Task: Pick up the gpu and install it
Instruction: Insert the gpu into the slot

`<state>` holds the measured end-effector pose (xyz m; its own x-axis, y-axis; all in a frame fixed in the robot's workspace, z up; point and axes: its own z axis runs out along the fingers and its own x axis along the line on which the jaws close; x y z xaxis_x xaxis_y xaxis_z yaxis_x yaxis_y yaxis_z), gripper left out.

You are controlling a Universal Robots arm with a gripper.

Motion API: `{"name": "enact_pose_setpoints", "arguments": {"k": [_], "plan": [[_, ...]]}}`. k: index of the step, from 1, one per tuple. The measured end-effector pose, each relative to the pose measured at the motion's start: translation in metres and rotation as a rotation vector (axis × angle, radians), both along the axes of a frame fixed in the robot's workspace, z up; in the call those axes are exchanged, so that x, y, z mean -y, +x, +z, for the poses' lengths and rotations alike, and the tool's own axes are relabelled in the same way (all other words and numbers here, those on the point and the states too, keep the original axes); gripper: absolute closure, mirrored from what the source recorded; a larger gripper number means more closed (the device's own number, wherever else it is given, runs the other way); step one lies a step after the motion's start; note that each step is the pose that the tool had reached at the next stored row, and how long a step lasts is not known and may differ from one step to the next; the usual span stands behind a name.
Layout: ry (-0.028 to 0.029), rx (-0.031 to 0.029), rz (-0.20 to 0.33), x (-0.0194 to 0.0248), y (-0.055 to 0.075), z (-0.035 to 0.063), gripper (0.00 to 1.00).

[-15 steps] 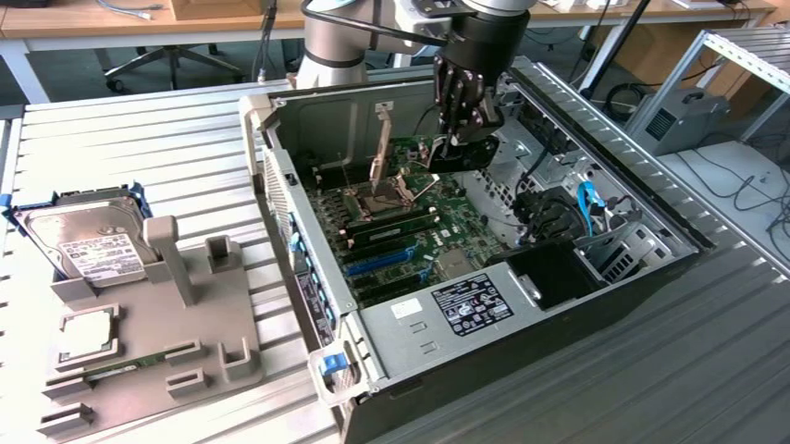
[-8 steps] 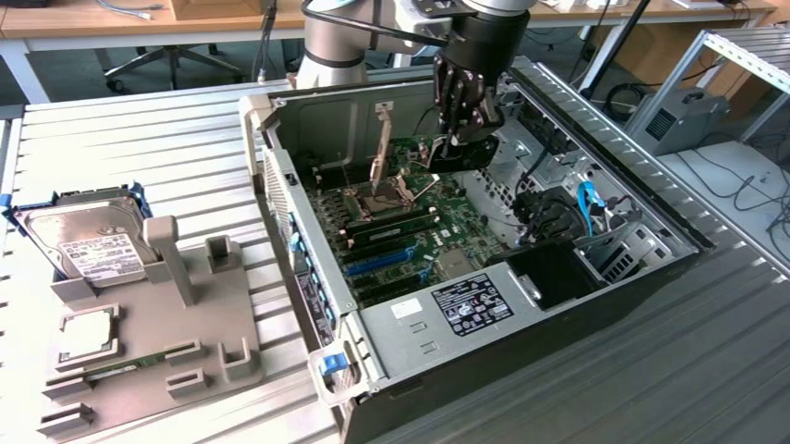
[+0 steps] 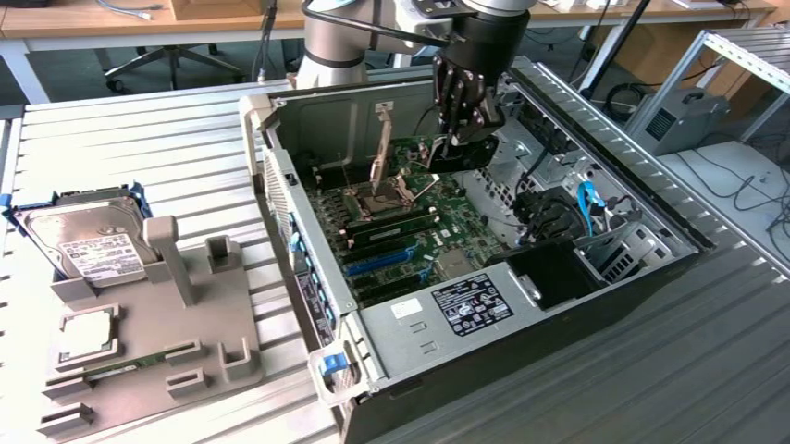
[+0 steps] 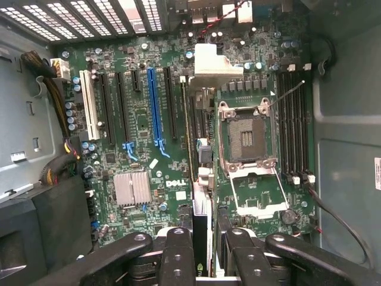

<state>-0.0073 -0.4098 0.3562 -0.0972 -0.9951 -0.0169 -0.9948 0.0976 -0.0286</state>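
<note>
My jaws (image 3: 460,139) are clamped on the gpu (image 3: 457,153), and I hold it edge-down inside the open case (image 3: 296,120), above the motherboard (image 3: 395,231). I carry it on edge because that is how a card meets its slot: connector edge down, the flat of the board upright. In the wrist view the gpu (image 4: 200,238) runs as a thin dark strip straight out from between my fingers (image 4: 178,256), which press it from both sides. It lines up close to the long slots (image 4: 169,101), just beside the blue slot (image 4: 153,107) and the empty CPU socket (image 4: 245,134); I cannot tell whether its edge touches a slot yet.

In the exterior view the card is a small, flat thing: a dark body under my fingers, a bit of green board, and a pale metal bracket (image 3: 384,148) standing up beside it towards that view's left. The fan side is hard to make out here.

The case lies on its side on the worktop (image 3: 148,139), so the slots face up at me. On the exterior view's left, a grey holder (image 3: 185,277) carries a hard drive (image 3: 87,236), well apart from my work.
</note>
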Motion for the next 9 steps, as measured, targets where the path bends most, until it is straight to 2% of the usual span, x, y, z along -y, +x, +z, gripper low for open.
{"name": "enact_pose_setpoints", "arguments": {"k": [9], "plan": [[0.0000, 0.0000, 0.010, 0.0000, 0.0000, 0.0000, 0.74]]}}
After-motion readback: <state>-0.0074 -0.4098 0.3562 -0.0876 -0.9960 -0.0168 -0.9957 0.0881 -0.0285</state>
